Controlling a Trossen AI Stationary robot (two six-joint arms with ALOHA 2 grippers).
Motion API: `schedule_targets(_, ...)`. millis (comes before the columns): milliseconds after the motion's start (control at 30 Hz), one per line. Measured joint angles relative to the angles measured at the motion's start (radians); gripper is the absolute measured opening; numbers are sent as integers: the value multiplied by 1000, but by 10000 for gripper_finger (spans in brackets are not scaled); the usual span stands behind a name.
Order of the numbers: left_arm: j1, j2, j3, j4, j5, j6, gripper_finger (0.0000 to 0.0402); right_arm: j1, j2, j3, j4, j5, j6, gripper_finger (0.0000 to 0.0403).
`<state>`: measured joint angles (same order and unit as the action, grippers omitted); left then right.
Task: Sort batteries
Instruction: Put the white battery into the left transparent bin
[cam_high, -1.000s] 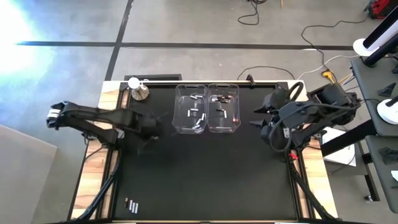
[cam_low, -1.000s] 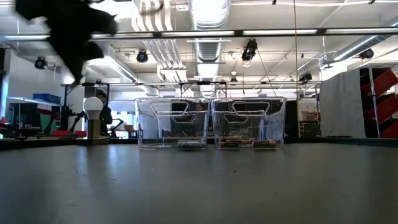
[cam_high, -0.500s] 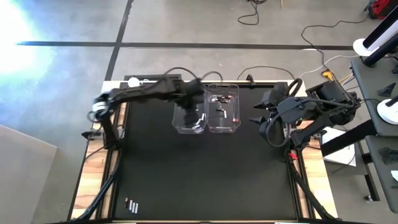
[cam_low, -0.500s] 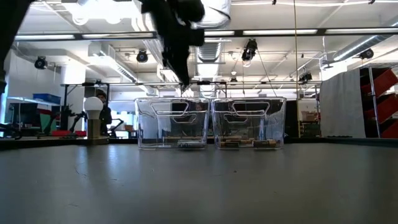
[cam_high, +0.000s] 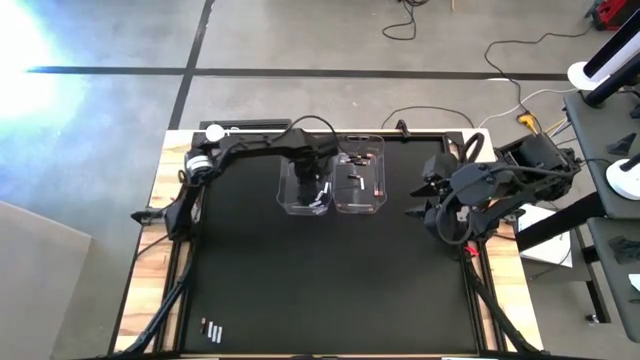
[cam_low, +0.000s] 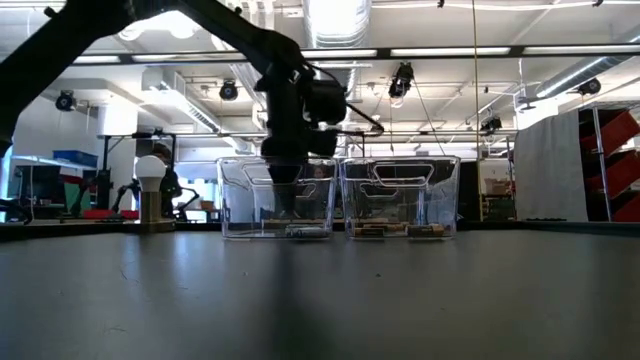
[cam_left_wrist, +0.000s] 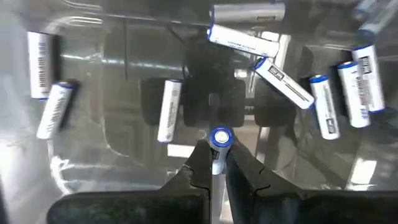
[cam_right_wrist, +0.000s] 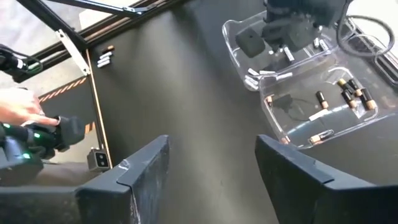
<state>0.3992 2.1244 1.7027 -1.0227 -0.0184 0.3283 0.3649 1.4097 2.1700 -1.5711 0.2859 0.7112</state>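
Since 1 s ago the left arm has swung from the left side of the surface (cam_high: 300, 290) over to the bins, and now its left end effector (cam_left_wrist: 214, 163) hangs inside the left clear bin (cam_high: 291, 196), pointing down. It holds one silvery-white battery with blue cap (cam_left_wrist: 219, 146) between narrow fingers, end-on to the wrist cam. In the low view the left end effector (cam_low: 286, 195) reaches below the bin rim, near the bottom.

Other silvery-white batteries (cam_left_wrist: 168, 109) lie loose on the bin floor around it, approx eight in the wrist view. The right clear bin (cam_high: 376, 196), touching the left one, has the dark batteries w/ reddish marks (cam_right_wrist: 348, 88). A few more batteries (cam_high: 209, 329) wait at the near-left corner of the surface, well apart from the bins.

The right end effector (cam_right_wrist: 211, 163) waits at the right side of the surface, fingers spread wide, holding nothing.

Step in hand, I judge: to release the battery into the left bin; the sort is mostly done.

Risks: if the fingers open while so low, the battery may stand on end or wedge against the ones below. If the arm lifts out at an angle, a finger can catch the bin wall and shift or tip the bin, as it is light.
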Motion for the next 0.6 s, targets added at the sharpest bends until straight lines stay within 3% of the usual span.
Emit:
schedule_targets(367, 0, 72, -2, 33, 2, -5, 22, 0, 0, 0, 0, 1, 8, 235)
schedule_targets(600, 2, 36, 9, 28, 15, -42, 86, 0, 0, 0, 0, 1, -8, 253)
